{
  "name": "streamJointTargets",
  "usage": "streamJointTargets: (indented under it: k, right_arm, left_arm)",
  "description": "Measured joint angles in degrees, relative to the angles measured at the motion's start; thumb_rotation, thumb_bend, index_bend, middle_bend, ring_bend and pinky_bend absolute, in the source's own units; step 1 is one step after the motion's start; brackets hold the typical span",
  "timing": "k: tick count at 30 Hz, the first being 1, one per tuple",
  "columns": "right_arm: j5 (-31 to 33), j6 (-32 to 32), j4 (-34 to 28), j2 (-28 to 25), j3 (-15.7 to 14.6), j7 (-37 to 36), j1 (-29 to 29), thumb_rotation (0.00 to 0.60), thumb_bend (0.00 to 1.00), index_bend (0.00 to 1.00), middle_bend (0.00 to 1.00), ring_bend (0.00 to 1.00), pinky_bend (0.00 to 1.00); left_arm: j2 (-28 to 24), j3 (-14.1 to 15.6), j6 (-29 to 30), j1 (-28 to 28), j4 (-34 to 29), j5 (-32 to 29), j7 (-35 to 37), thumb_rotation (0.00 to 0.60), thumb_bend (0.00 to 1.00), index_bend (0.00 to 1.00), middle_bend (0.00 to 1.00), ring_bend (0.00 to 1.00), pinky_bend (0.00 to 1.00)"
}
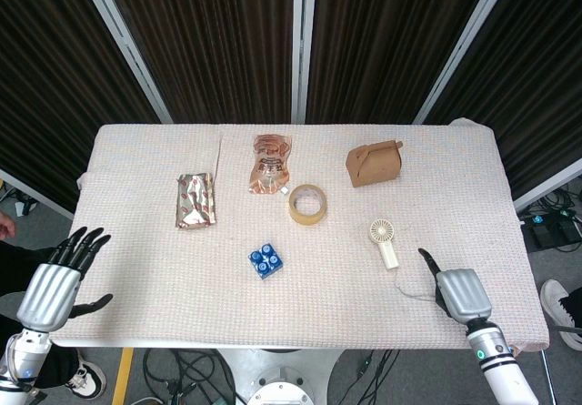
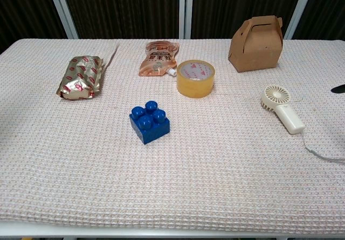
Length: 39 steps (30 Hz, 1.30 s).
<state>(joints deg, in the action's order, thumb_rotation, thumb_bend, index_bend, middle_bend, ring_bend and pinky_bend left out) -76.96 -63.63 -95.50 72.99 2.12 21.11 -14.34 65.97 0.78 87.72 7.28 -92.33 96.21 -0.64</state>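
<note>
Your right hand [image 1: 462,294] sits just right of the handheld fan [image 1: 384,243], fingers unclear. Your left hand [image 1: 56,282], well left of it, is spread and holding nothing.

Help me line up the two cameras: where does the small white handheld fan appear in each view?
Head view: small white handheld fan lies right of centre, ahead of the right hand.
Chest view: it lies at the right side, handle toward the near edge.
Shared landmark: brown cardboard carry box behind it.

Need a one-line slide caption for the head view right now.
Right hand hovers near the handheld fan; left hand open off the table edge.
</note>
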Motion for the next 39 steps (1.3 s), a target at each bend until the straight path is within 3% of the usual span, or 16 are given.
streamJointTargets:
  k: [17, 39]
  right_arm:
    - [10.3, 5.4, 2.8, 6.5, 2.0, 9.7, -6.3, 0.600, 1.00, 0.00, 0.95, 0.86, 0.78]
    - [16.2, 7.2, 3.9, 8.9, 0.9, 11.7, -10.5, 0.600, 1.00, 0.00, 0.95, 0.86, 0.78]
  left_arm:
    - [0.1, 0.3, -0.9, 0.3, 0.4, -0.4, 0.7, 0.600, 0.00, 0.10, 0.07, 0.00, 0.16]
    - [-0.1, 0.2, -1.4, 0.4, 1.1, -1.3, 1.5, 0.600, 0.00, 0.10, 0.07, 0.00, 0.16]
